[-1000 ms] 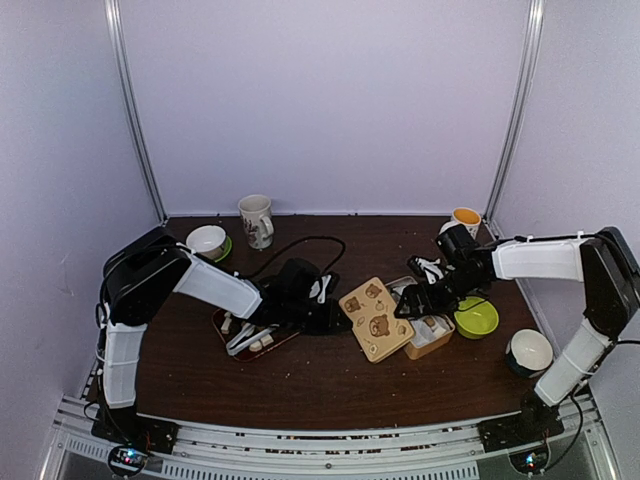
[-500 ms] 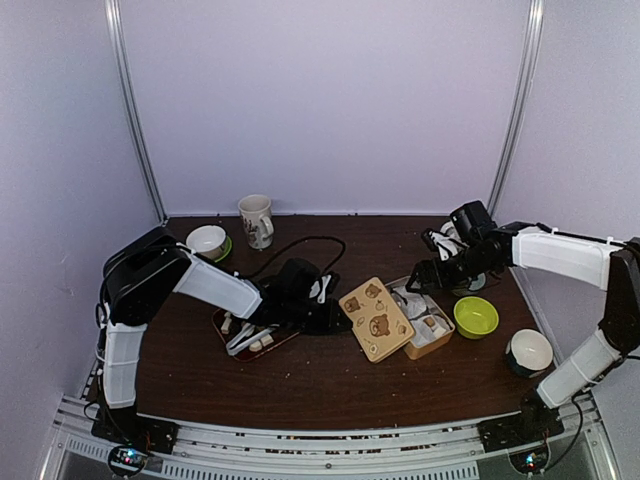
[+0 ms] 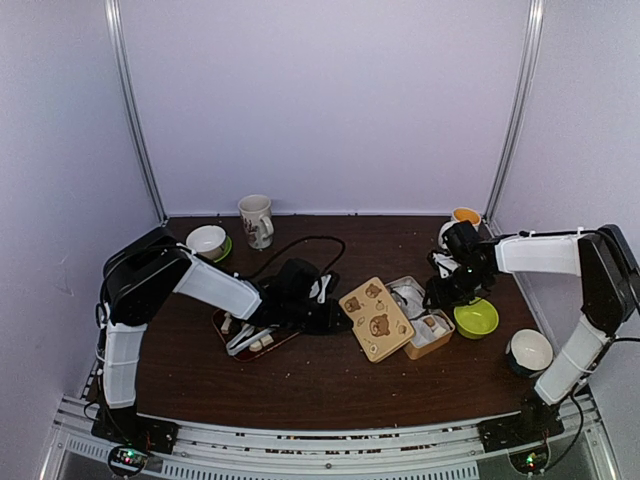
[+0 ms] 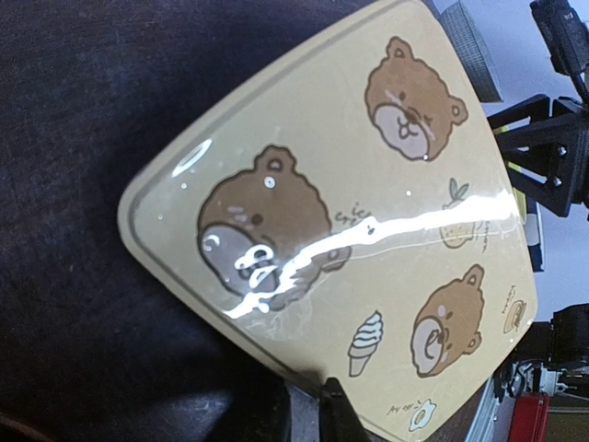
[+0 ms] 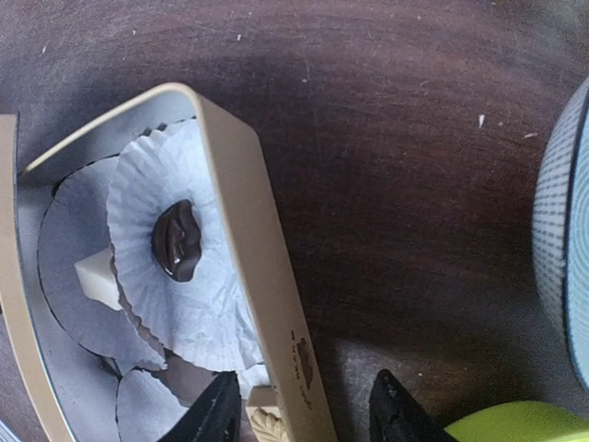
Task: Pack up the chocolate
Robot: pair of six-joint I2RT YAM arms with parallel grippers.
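Observation:
A brown chocolate [image 5: 179,239] lies in a white paper cup inside the tan box [image 5: 248,267], with a cream piece [image 5: 97,276] beside it. My right gripper [image 5: 304,405] is open and straddles the box's right wall, one finger inside and one outside, neither touching it. In the top view it sits at the middle of that wall. The bear-printed lid [image 4: 340,212] leans against the box, and my left gripper [image 4: 308,405] is shut on its lower edge. More pieces lie on a dark tray [image 3: 232,345] beside silver tongs [image 3: 250,335].
A green bowl [image 3: 476,317] sits right of the box, and a white bowl [image 3: 528,352] near the right arm's base. An orange-filled cup [image 3: 465,217], a mug [image 3: 256,220] and a white bowl on a green saucer [image 3: 207,241] stand at the back. A black cable [image 3: 300,243] crosses the table.
My right gripper rose and swung back from the box, then came down over its right wall with its jaws narrower. The left arm and the lid have not moved.

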